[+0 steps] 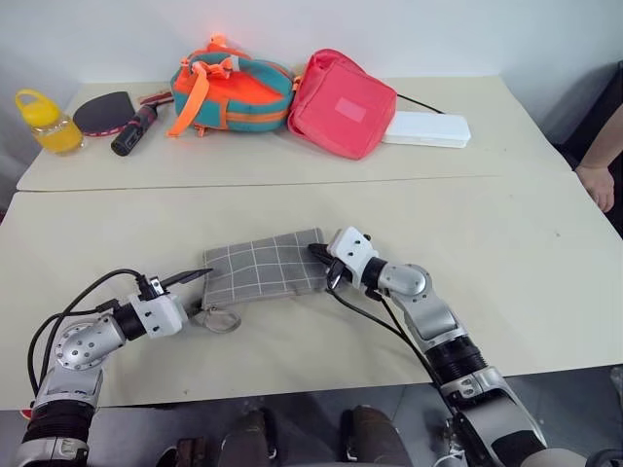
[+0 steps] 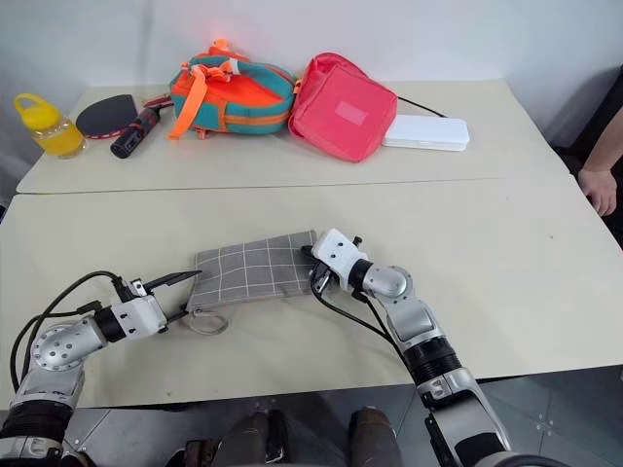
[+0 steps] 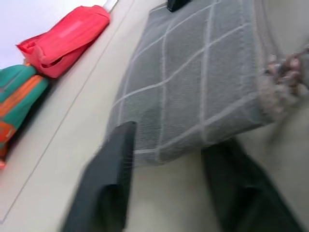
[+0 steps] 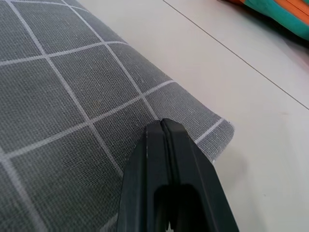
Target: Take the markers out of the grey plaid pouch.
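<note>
A: Biggest first?
B: Table (image 1: 506,253), then grey plaid pouch (image 1: 265,268) flat on its front half, loop strap (image 1: 220,319) by L end.
A: Grippers?
B: L gripper (image 3: 169,188) part open, 2 fingers straddling pouch's L corner, nothing held. R gripper (image 4: 166,145) fingers pressed together, tips on pouch's R end.

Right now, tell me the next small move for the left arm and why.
Probably ease the left end effector forward and close on the near end of the grey plaid pouch. Its fingers straddle that edge with a gap, while the shut right end effector presses on the far end.
</note>
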